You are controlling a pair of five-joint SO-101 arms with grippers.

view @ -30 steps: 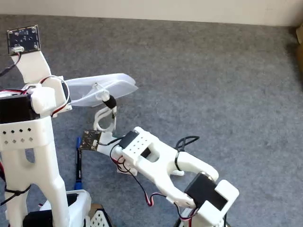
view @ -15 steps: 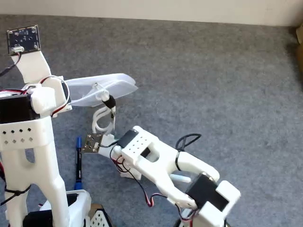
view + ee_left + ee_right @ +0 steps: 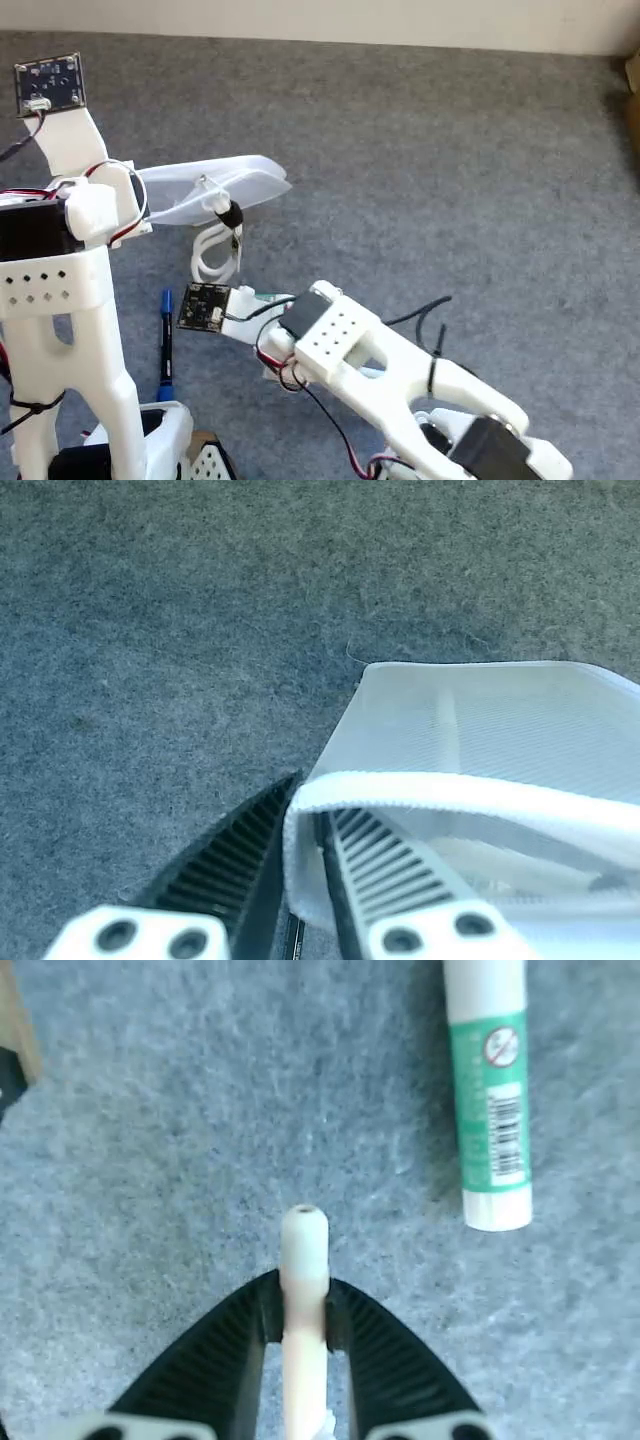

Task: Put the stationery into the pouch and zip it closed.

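My left gripper point(image 3: 303, 792) is shut on the rim of the translucent white pouch point(image 3: 480, 730), holding it above the grey carpet. In the high view the pouch point(image 3: 240, 180) hangs at the upper left with its mouth toward the right arm. Just below it, my right gripper point(image 3: 215, 257) is shut on a thin white pen point(image 3: 303, 1250) that pokes out past the fingertips. A glue stick point(image 3: 488, 1090) with a green label lies on the carpet beyond that gripper, and a sliver of the glue stick point(image 3: 263, 297) shows beside the right wrist. A blue pen point(image 3: 165, 345) lies near the left arm's base.
The left arm's white tower point(image 3: 60, 300) stands at the left edge. The right arm's body point(image 3: 400, 370) crosses the lower middle. Open grey carpet point(image 3: 470, 180) stretches to the right, with a wooden edge point(image 3: 633, 100) at the far right.
The right arm's body has swung down and to the right, and its wrist has turned. Its gripper stays below the pouch, shifted slightly right. The left arm and pouch have not moved.
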